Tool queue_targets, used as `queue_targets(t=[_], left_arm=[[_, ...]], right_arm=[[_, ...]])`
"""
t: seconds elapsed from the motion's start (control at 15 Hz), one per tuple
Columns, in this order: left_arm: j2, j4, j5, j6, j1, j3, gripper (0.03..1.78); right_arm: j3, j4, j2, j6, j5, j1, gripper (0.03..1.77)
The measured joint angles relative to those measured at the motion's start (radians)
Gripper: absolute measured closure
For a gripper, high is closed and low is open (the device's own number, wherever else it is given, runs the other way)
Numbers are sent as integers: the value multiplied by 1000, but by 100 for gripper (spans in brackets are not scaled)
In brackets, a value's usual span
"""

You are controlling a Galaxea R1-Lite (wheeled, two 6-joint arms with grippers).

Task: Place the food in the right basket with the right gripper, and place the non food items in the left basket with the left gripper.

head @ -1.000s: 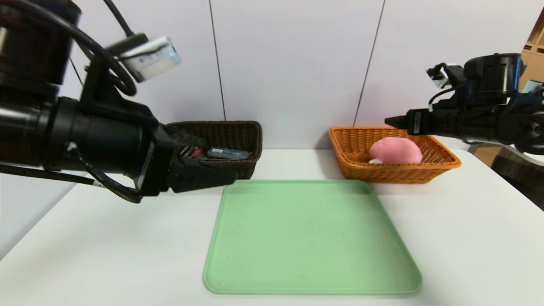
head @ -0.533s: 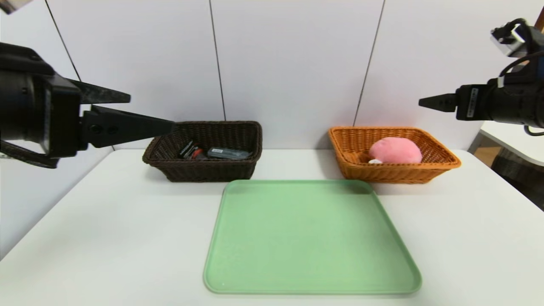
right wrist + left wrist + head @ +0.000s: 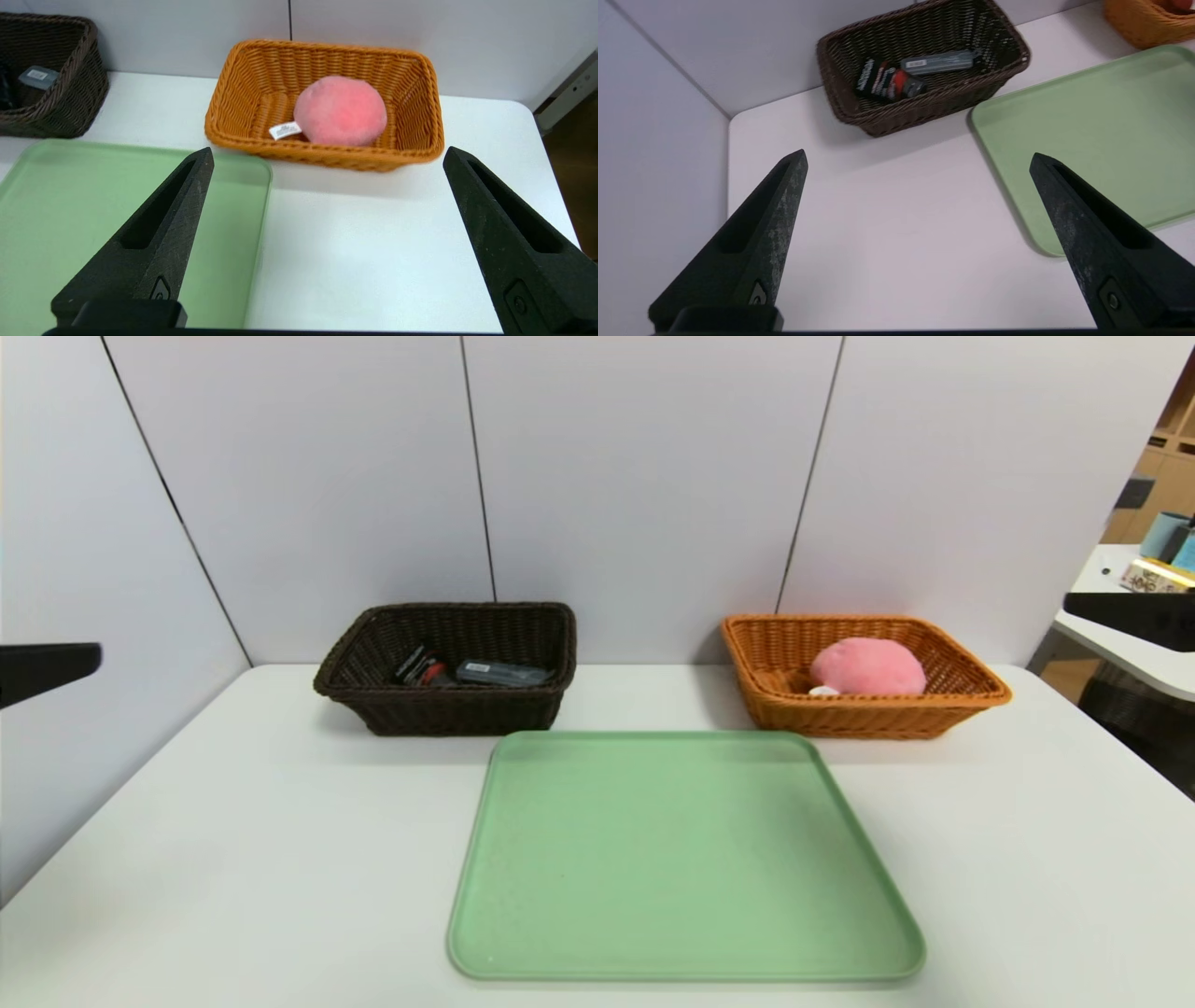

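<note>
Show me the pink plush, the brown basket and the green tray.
pink plush [image 3: 341,109], right wrist view, middle of its fuzzy top.
brown basket [image 3: 448,714], head view, near outer wall.
green tray [image 3: 681,859], head view, bare middle of its floor.

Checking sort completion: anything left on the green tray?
No, the green tray lies bare in the head view; items sit only in the two baskets.

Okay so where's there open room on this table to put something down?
The green tray is bare throughout. White table lies open on both sides of it, and between the brown basket and orange basket. Both baskets are occupied: packets and a pink plush.
</note>
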Motion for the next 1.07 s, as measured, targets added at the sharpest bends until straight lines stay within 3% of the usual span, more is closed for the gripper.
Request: queue_targets(t=[0.4, 0.73, 1.07], left_arm=[[-265, 31, 25, 6, 203, 155, 12], [-437, 46, 25, 8, 255, 284, 12], [-563, 47, 17, 6, 282, 386, 12]], right_arm=[[93, 144, -267, -1, -3, -1, 11], [190, 156, -430, -1, -7, -4, 11], [245, 201, -550, -5, 4, -59, 11]])
